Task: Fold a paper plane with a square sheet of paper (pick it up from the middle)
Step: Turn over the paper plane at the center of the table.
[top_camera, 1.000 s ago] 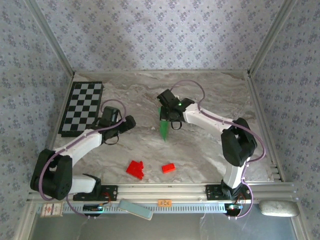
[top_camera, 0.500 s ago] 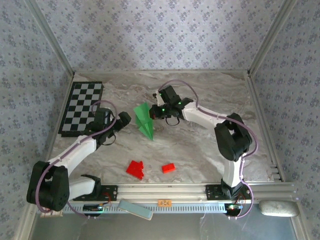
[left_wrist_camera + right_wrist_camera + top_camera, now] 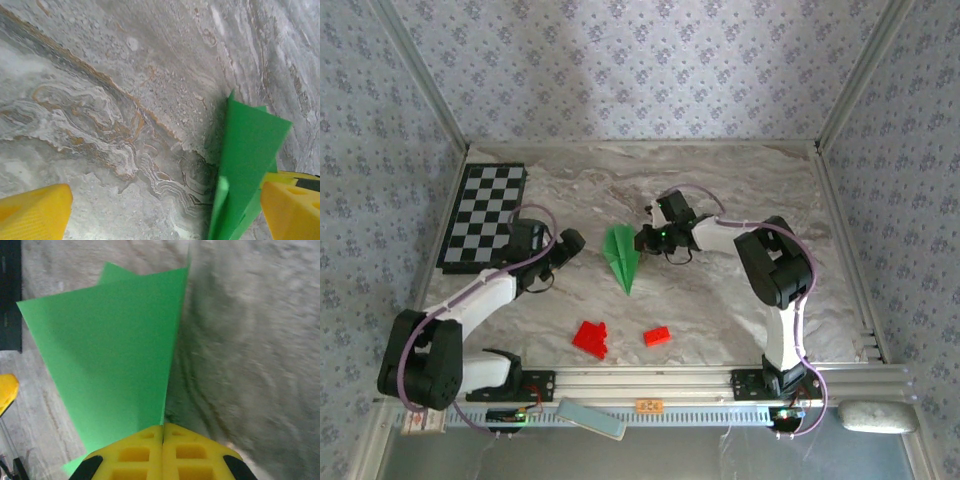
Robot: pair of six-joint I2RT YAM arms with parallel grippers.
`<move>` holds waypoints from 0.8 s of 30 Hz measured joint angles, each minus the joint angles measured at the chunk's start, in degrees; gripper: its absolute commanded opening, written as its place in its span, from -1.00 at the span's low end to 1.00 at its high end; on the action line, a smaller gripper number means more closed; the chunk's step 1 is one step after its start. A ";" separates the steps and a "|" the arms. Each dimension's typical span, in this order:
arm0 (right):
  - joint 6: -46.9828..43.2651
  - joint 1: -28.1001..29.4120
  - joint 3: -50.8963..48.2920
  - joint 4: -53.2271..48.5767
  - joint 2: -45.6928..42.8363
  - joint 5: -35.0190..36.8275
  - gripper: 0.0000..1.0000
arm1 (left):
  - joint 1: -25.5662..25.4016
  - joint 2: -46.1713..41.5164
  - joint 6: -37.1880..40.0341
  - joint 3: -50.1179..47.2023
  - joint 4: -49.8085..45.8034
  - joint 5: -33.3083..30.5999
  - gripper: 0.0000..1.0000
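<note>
Right gripper (image 3: 163, 429): yellow jaws pressed together, clamped on the thin, creased bright green paper dart (image 3: 621, 257). The dart is at the middle of the grey marbled table (image 3: 740, 300), its point toward the near edge.

Left gripper (image 3: 165, 200): yellow fingers (image 3: 292, 210) spread wide, holding nothing. The dart's edge is just beside one finger; contact unclear.

Small red blocks (image 3: 590, 338) lie nearer the bases, well apart.

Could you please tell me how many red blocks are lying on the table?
2: the larger red block lies on the near side of the paper plane; the smaller red block lies to its right, apart. The larger may be several pieces together.
</note>
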 measured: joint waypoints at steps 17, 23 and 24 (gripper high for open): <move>2.36 -1.73 -3.13 3.41 0.00 -1.14 -0.86 | -10.67 19.17 0.74 9.64 6.78 12.04 -0.26; 2.38 -1.73 -3.80 3.48 0.00 -1.31 -0.86 | -10.67 22.03 1.07 11.23 7.72 13.11 -0.46; 2.40 -1.73 -3.89 3.56 0.00 -1.33 -0.86 | -10.67 22.38 1.07 11.43 7.72 13.11 -0.47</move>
